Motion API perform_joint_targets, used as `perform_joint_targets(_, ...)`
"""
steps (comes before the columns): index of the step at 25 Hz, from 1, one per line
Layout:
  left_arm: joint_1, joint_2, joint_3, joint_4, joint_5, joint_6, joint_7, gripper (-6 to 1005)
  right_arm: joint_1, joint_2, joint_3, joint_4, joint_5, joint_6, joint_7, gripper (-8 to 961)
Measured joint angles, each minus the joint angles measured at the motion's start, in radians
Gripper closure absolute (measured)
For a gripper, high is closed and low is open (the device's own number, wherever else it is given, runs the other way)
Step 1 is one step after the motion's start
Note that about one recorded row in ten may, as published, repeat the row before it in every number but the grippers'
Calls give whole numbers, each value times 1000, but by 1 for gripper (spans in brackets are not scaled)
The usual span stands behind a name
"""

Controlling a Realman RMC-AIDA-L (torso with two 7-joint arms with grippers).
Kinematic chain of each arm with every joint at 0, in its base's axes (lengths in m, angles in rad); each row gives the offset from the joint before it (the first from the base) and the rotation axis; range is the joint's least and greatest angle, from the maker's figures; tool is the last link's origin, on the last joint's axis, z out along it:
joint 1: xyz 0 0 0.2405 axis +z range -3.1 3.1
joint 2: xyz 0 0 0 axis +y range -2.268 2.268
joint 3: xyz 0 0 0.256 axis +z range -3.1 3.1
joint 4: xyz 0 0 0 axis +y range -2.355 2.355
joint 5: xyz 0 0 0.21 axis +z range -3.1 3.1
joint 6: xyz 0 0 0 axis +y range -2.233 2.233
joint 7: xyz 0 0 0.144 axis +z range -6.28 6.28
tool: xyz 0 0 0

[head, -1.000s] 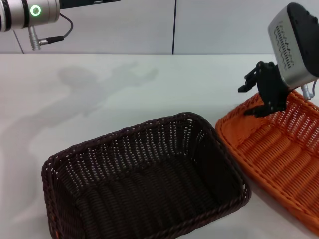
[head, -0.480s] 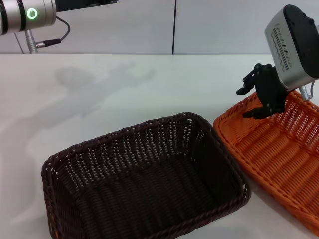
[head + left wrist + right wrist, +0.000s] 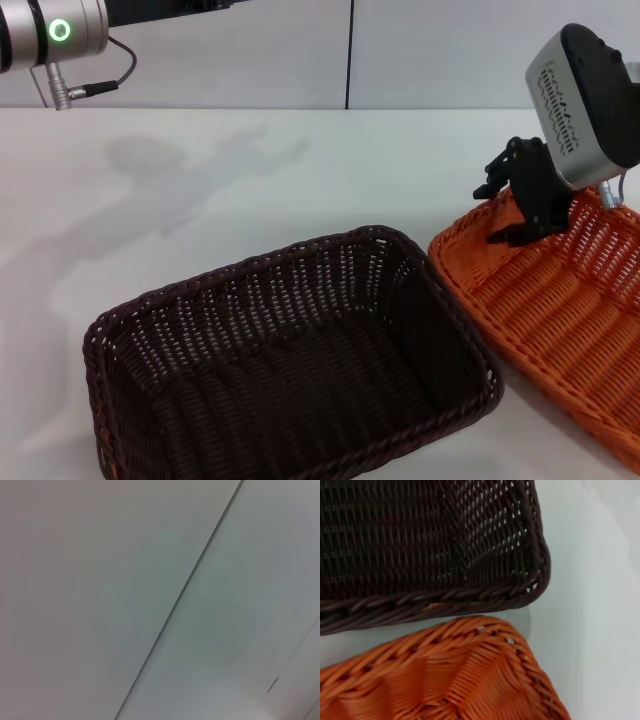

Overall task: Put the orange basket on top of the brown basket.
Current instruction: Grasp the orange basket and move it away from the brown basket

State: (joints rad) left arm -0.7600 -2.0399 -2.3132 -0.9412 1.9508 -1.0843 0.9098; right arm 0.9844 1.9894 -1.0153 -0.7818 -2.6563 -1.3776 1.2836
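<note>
The orange basket [image 3: 560, 310] stands on the white table at the right, partly cut off by the picture's edge. The brown basket [image 3: 290, 350] stands to its left, close beside it, open and empty. My right gripper [image 3: 503, 210] is at the orange basket's far rim near its left corner, with one finger outside the rim and one inside, still open. The right wrist view shows the orange basket's corner [image 3: 445, 680] next to the brown basket's corner [image 3: 420, 540], with a narrow strip of table between them. My left gripper is out of view.
The left arm [image 3: 50, 35] is raised at the far left, high above the table. The left wrist view shows only a pale wall panel [image 3: 100, 580]. Bare white table [image 3: 250, 170] lies behind the brown basket.
My right gripper has moved down a little. The left arm has drawn slightly left.
</note>
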Motion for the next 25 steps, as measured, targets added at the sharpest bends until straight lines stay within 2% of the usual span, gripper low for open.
perform_joint_targets(6, -7, 12, 0, -1, 0, 1, 0, 152, -25, 6, 13, -29, -3, -71, 25, 405)
perform_joint_targets(11, -10, 17, 0, 0, 0, 2, 2, 152, -74, -2, 18, -104, -14, -187, 111, 405)
perform_joint_targets(19, -27, 18, 9, 6, 1, 21, 11, 152, -167, -3, 59, -274, -163, -327, 240, 407)
perform_joint_targets(25, -38, 14, 9, 15, 4, 30, 18, 152, -201, -8, 79, -343, -209, -372, 258, 483)
